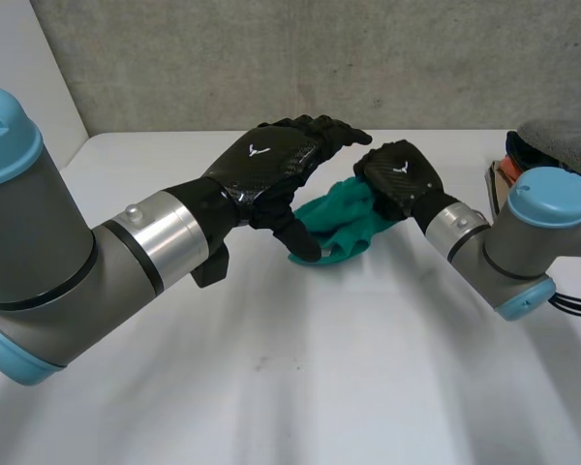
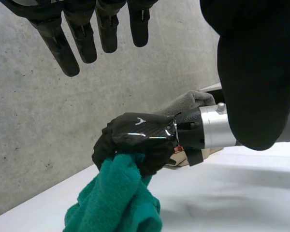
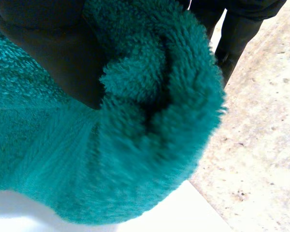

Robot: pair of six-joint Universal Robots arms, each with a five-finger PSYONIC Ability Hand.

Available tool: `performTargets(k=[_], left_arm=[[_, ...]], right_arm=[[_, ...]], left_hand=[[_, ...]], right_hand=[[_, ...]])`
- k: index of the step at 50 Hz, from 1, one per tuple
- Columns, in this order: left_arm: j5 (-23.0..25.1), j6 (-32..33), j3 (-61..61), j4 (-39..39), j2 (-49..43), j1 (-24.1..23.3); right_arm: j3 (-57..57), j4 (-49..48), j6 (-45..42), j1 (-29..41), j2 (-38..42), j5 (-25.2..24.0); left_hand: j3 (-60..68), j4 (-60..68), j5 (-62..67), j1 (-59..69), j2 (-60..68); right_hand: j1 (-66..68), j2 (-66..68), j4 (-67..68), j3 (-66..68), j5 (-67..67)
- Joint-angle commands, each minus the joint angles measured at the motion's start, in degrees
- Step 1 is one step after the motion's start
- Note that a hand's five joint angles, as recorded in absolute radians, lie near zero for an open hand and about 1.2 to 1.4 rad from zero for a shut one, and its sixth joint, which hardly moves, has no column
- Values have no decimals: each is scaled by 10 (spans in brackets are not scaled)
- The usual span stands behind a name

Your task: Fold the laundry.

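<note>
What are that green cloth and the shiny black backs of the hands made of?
The green cloth looks like cotton terry towelling: matte, fuzzy looped pile. The left hand and the right hand, which grips it, have glossy black back shells showing a fine weave, probably carbon fibre or printed plastic.

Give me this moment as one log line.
right robot hand: shut on bunched teal towel | left robot hand: open beside towel, holding nothing | towel: not yet folded
</note>
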Motion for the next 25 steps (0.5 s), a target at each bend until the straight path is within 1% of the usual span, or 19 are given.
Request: performTargets(k=[1,2,3,5,7,9,12,13,14,15,16,19,20,22,25], left_arm=[[0,0,2,0,1,1],[0,0,2,0,1,1],[0,0,2,0,1,1],[0,0,2,0,2,1],[0,0,2,0,2,1],[0,0,2,-1,3,1],[0,0,1,0,3,0],[0,0,1,0,3,0],[0,0,1,0,3,0],[0,-1,1,0,2,0],[0,-1,1,-1,2,0],[0,-1,0,-1,2,0],[0,-1,-1,0,2,0],[0,-1,-1,0,2,0],[0,-1,-1,0,1,-1]], right_arm=[[-82,-34,9,1,1,71],[-92,-48,12,1,-4,84],[-109,-77,22,0,-17,110],[-123,-107,35,-2,-33,138],[-135,-144,61,-8,-58,177],[-137,-166,81,-21,-77,199],[-136,-175,90,-55,-92,209],[-131,-176,91,-85,-99,209],[-128,-177,91,-99,-101,209],[-125,-177,91,-113,-102,207],[-118,-177,91,-144,-100,203],[-103,-174,91,-181,-96,186],[-90,-174,92,-207,-90,160],[-80,-173,92,-229,-78,130],[-47,-173,91,-271,-54,56]], left_hand=[[4,5,2,14,4],[4,5,2,14,4],[4,5,2,14,4],[4,5,2,14,4],[4,5,2,14,4],[4,5,2,14,4],[4,5,2,14,4],[4,5,2,14,4],[4,5,2,14,4],[4,5,2,14,4],[4,5,2,14,4],[4,5,2,14,4],[4,5,2,14,4],[4,5,2,14,4],[4,5,2,14,4]], right_hand=[[195,143,123,145,162],[195,143,123,145,162],[195,143,123,145,162],[195,143,123,145,162],[195,143,123,145,162],[195,143,123,145,162],[195,143,123,145,162],[195,143,123,145,162],[195,143,123,145,162],[195,143,123,145,162],[195,143,123,145,162],[195,143,123,145,162],[195,143,123,145,162],[195,143,123,145,162],[195,143,123,145,162]])
